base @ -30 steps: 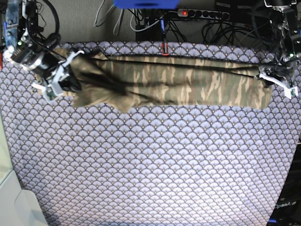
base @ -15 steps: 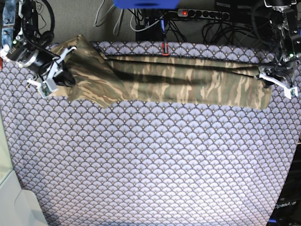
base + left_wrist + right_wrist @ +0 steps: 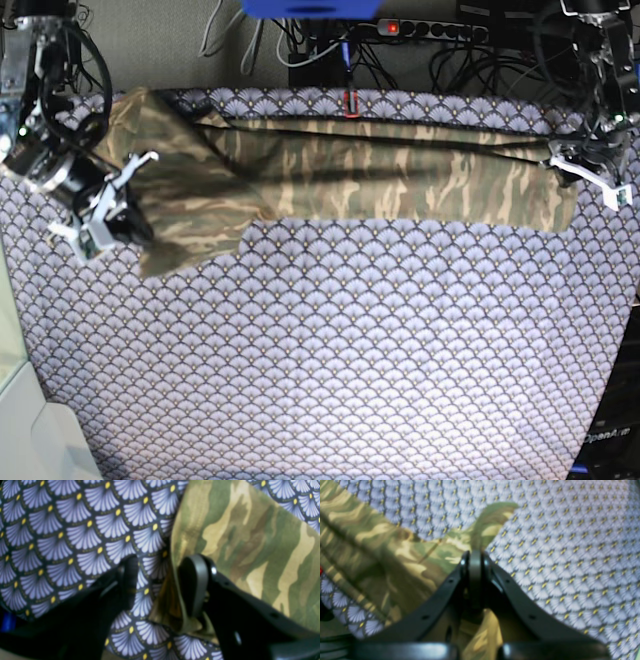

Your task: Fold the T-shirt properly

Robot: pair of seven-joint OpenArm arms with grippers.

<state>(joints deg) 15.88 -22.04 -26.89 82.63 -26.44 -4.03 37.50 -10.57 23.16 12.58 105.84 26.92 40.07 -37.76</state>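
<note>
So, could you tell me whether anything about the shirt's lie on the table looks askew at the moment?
Yes. The T-shirt lies as a long band across the far edge of the tablecloth, but its end at the right gripper splays down at an angle, bunched, so the fold is uneven.

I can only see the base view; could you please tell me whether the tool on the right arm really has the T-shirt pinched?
Observer: Yes. In the right wrist view the right tool is shut on a fold of the T-shirt, with cloth poking out past its tips.
Operator: Thank you. And the left tool?
Observer: In the left wrist view the left tool is open. The T-shirt's edge lies against one finger, and the tablecloth shows through the gap.
</note>
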